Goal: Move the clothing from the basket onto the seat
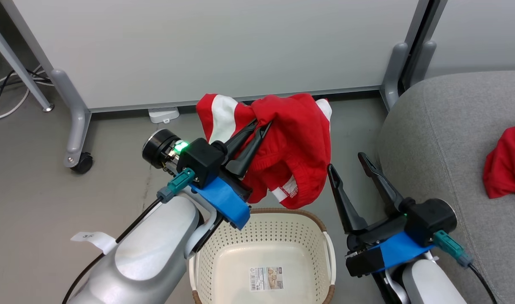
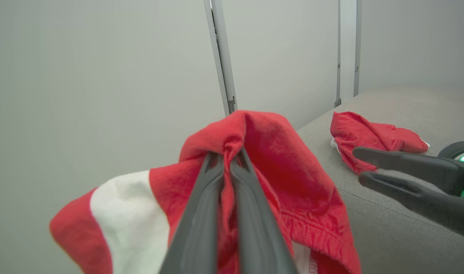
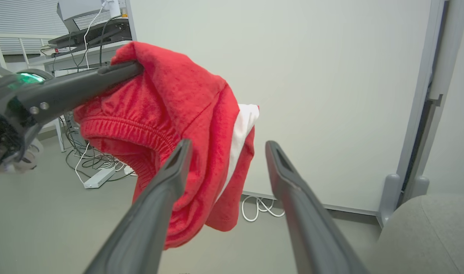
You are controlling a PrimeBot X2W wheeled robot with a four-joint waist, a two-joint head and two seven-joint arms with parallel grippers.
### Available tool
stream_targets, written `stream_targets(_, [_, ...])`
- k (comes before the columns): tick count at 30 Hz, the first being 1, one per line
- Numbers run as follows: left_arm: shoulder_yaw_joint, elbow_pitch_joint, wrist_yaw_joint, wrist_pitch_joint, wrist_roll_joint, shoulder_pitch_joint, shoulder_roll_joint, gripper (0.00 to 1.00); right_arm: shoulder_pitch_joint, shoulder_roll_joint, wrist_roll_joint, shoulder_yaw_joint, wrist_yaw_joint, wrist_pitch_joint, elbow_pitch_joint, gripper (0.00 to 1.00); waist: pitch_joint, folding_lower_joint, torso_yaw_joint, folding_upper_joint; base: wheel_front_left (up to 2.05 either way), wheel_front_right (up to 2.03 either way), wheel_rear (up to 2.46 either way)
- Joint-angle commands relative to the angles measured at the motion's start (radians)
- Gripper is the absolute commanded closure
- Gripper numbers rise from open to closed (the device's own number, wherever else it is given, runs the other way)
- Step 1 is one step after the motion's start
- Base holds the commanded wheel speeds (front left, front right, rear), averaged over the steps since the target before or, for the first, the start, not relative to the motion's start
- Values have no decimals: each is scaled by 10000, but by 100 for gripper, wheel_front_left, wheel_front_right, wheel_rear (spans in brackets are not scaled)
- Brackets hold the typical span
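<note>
Red white-banded garment pinched in closed left tool (above basket), right tool spread wide, seemingly empty

The grey floor carries the white basket, which stands just beside the grey sofa. Also on the floor are a partition's wheeled foot, a white power strip and loose cables. A plain red garment lies crumpled on the sofa's seat
</note>
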Motion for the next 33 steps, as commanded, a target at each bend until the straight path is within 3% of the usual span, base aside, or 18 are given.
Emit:
stream_targets(1, [0,-68,-3,-50,73,-141,-33,100,-248,-2,69,73,3,-5,189,0,36,0,53,-1,0,0,0])
stream_targets(20, [-312,-544,-22,-50,260,-446,-323,100,-2104,-7,1440,1115,3,-5,2426,0,484,0,538,-1,0,0,0])
stream_targets(21, [-316,-559,-23,-50,260,-445,-319,100,-2157,-7,1637,1128,1,-5,2440,16,498,0,540,-1,0,0,0])
stream_targets(22, [-329,-560,-23,-50,259,-436,-308,100,-2212,-9,1730,1153,3,-5,2452,73,501,0,539,-1,0,0,0])
stream_targets(23, [-336,-565,-23,-50,253,-432,-298,100,-2246,-7,1765,1187,3,-5,2471,100,506,0,538,-1,0,0,0])
stream_targets(33, [-321,-632,-25,-50,290,-452,-263,100,-2312,-7,1770,1257,3,-5,2547,100,519,0,517,-1,0,0,0])
